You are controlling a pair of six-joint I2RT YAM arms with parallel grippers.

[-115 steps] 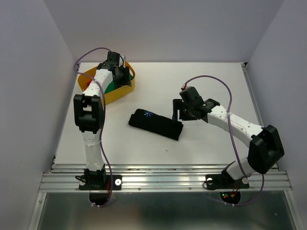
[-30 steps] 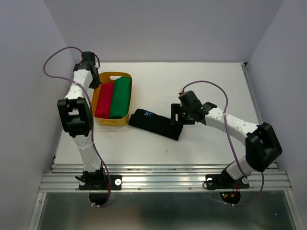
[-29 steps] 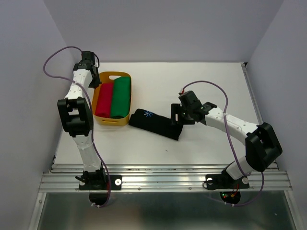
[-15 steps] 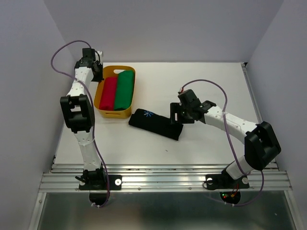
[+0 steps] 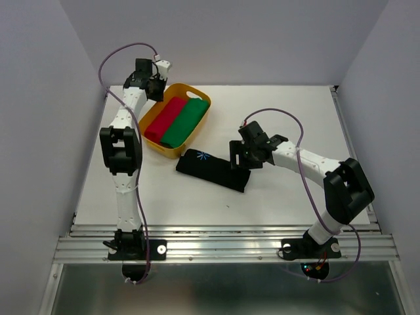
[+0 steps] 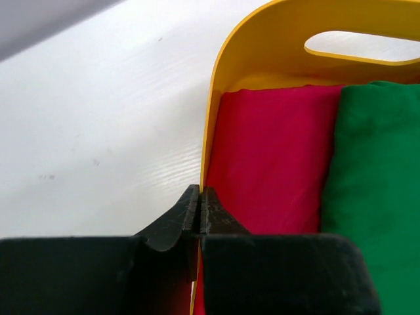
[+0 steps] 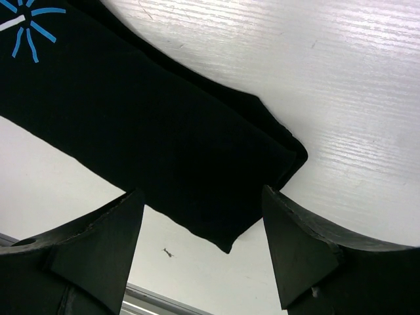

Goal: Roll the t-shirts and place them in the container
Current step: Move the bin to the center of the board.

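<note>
A black t-shirt (image 5: 213, 169) lies folded into a long band on the white table, with a small blue starburst print near its left end. In the right wrist view its right end (image 7: 151, 131) lies flat between and below my fingers. My right gripper (image 5: 239, 157) (image 7: 200, 197) is open just above that end and holds nothing. My left gripper (image 5: 154, 92) (image 6: 199, 197) is shut on the left wall of the yellow tub (image 5: 172, 151) (image 6: 262, 39) at its far corner.
The tub holds a rolled red shirt (image 5: 167, 119) (image 6: 269, 164) and a rolled green shirt (image 5: 187, 121) (image 6: 374, 177) side by side. The tub's near corner sits close to the black shirt's left end. Grey walls enclose the table on three sides.
My left gripper has swung the yellow tub right and back, turning it diagonal. My right gripper has edged left over the black shirt's right end. The black shirt has not moved.
</note>
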